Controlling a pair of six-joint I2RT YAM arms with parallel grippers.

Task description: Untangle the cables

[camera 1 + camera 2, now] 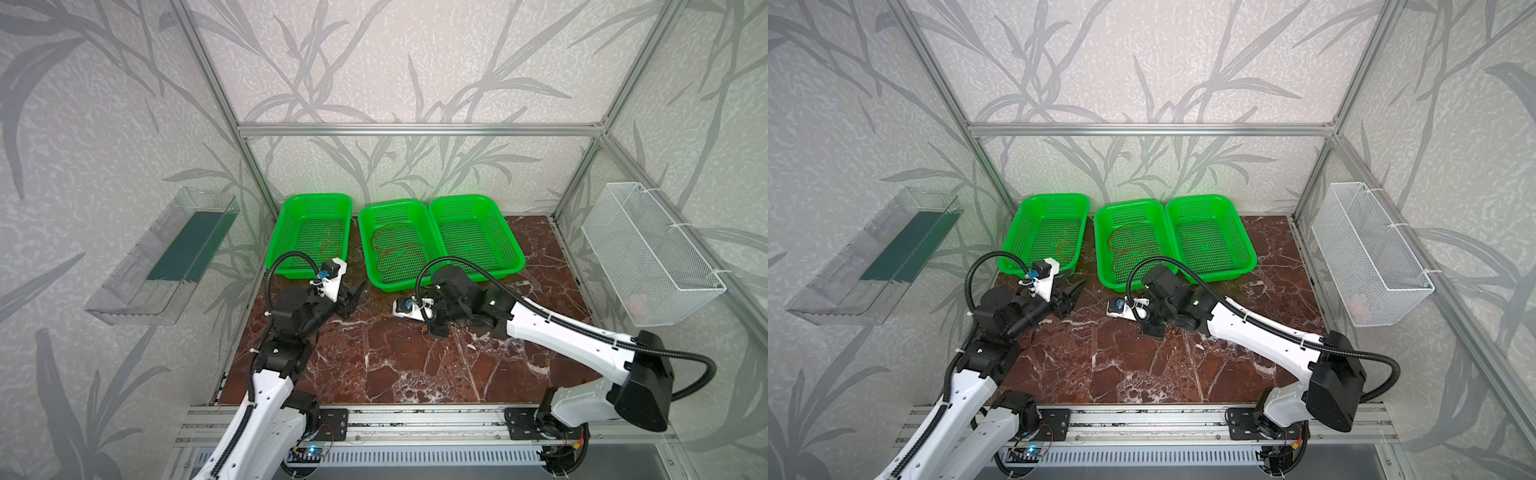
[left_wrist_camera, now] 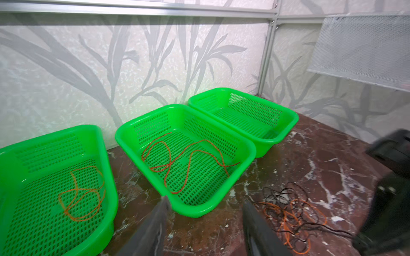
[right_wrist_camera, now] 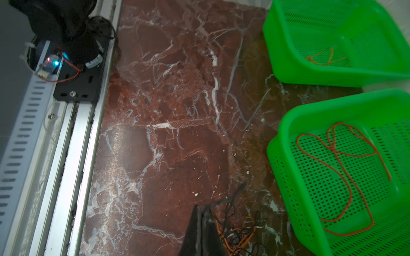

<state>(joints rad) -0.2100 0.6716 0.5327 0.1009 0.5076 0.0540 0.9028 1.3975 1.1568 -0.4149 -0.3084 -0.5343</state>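
Tabletop (image 1: 374,365): polished red-brown marble, white-veined and flat. Broad bare room from mid-table to the front aluminium rail (image 1: 415,415).

Along the back wall, three green plastic baskets, perforated, round-cornered, with rolled rims:
- Left basket (image 1: 318,197): set apart from the next by a narrow gap.
- Middle basket (image 1: 392,204) and right basket (image 1: 465,198): touching rim to rim.

Orange cable (image 2: 76,190): thin, looped loosely on the left basket floor.

Red cable (image 3: 336,153): long loose curves on the middle basket floor.

Tangle (image 2: 292,219): thin orange and black cables in knotted loops, lying on the marble near the front of the middle basket, clear of its rim.

Left gripper (image 2: 206,206): dark tapered fingers spread apart, nothing between them, held in front of the gap between left and middle baskets.

Right gripper (image 3: 200,210): pointing down at the tangle's edge, jaws pressed together, apparently pinching a black cable (image 3: 239,189) leading away from the tips.
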